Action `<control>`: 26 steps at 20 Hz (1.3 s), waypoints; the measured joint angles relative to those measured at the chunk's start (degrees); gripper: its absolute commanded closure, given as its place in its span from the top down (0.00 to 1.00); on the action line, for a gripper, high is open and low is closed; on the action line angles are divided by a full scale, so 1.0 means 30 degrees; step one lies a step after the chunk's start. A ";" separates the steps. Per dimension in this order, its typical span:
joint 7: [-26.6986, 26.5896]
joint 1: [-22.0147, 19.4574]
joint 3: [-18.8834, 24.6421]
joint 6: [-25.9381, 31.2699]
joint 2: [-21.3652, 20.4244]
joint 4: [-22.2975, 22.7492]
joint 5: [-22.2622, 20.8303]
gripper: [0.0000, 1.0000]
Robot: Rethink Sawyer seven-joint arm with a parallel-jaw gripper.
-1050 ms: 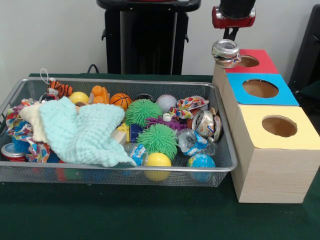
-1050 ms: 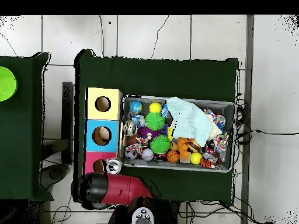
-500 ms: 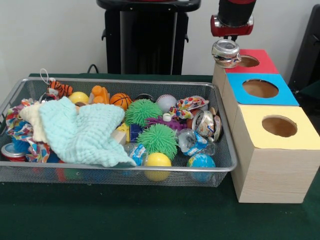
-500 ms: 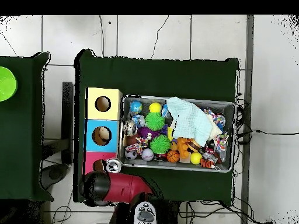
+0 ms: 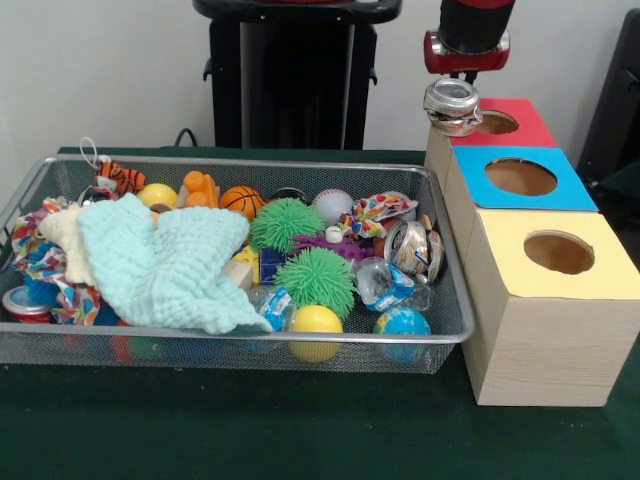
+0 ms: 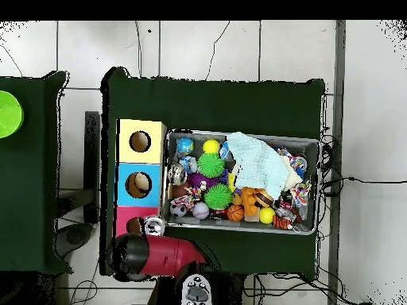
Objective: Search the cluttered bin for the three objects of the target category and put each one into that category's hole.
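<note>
One crushed can point(image 5: 452, 106) is resting below my gripper point(image 5: 455, 80), at the near-left corner of the red box point(image 5: 520, 120), just short of its hole point(image 5: 494, 122). Procedure: push the can sideways until it drops into the hole. Judging by category, 2 more cans remain in the wire bin point(image 5: 440, 335): one crushed can by the right wall point(image 5: 410, 246), one red-rimmed can at the left end point(image 5: 24, 304).
</note>
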 measured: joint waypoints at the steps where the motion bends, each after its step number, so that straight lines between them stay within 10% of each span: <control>1: 0.0000 0.0000 0.0000 0.0034 -0.0130 0.0001 0.0000 0.00; 26: 0.0000 -0.1115 0.1069 0.3788 -0.0171 -0.3703 -0.4011 0.00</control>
